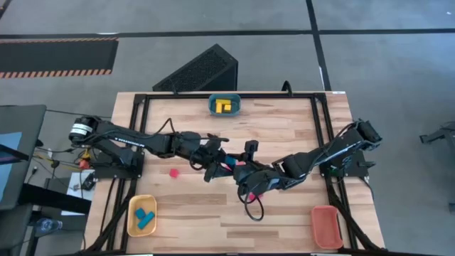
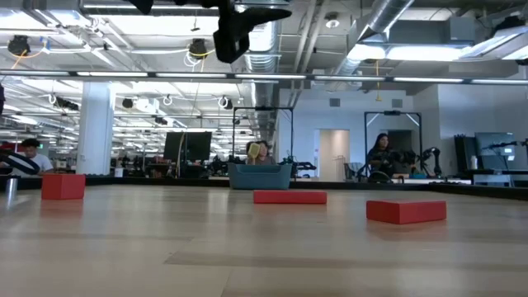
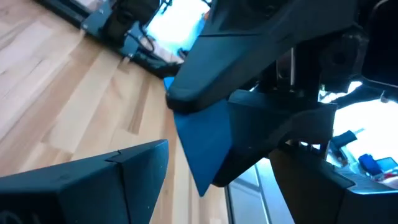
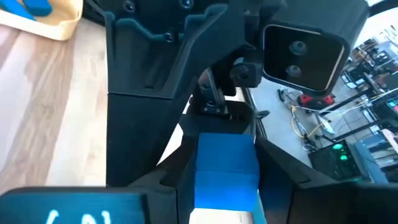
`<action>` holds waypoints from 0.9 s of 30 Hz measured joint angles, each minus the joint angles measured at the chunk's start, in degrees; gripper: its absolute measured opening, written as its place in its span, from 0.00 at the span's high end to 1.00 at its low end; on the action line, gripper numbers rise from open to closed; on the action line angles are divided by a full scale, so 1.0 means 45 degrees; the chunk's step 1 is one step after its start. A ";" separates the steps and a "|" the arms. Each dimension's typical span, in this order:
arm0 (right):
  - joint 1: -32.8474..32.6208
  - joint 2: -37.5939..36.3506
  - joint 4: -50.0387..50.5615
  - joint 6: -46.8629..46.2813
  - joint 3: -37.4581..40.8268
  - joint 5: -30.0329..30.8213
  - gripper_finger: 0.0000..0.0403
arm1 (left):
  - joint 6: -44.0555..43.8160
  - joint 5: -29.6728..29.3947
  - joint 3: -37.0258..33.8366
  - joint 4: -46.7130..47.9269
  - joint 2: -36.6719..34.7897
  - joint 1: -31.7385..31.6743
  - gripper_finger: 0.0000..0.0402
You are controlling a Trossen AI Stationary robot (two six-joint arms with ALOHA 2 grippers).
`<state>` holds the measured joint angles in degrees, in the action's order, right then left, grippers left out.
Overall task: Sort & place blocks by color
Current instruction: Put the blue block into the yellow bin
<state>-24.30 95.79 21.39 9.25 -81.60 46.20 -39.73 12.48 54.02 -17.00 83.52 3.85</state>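
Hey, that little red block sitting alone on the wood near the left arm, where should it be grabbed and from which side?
Probably come straight down from above and close the jaws on two opposite side faces of the red block. It sits low and flat on the table with bare wood all round, so its sides are free.

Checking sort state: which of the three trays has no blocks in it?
The orange-red tray at the table's near right corner: nothing shows inside it. The yellow tray holds blue blocks, and the teal tray holds yellow blocks.
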 joint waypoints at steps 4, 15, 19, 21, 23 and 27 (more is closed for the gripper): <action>-0.0076 -0.0035 0.0196 -0.0556 0.0014 -0.0167 0.63 | 0.0045 0.1060 0.0032 0.0313 -0.0113 -0.0250 0.34; -0.0410 0.0061 0.1325 -0.3144 0.0055 -0.0263 0.63 | 0.0236 0.1305 0.0068 0.1777 -0.0144 -0.1138 0.34; -0.0445 0.0043 0.1080 -0.3001 0.0029 -0.0098 0.65 | 0.0193 0.1404 0.0044 0.0627 -0.0121 -0.1222 0.34; -0.0439 0.0064 0.1104 -0.2980 0.0030 -0.0091 0.64 | 0.0195 0.1403 0.0058 0.0043 -0.0130 -0.1246 0.34; -0.0388 0.0072 0.1097 -0.2946 0.0038 -0.0045 0.63 | 0.0184 0.1408 0.0068 -0.0176 -0.0140 -0.1275 0.34; -0.0260 0.0072 0.1011 -0.2897 0.0038 0.0007 0.63 | 0.0142 0.1118 0.0063 -0.0199 -0.0136 -0.1278 0.34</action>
<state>-25.47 96.12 25.94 -3.79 -81.43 46.23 -39.09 17.51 54.30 -17.89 82.91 -1.90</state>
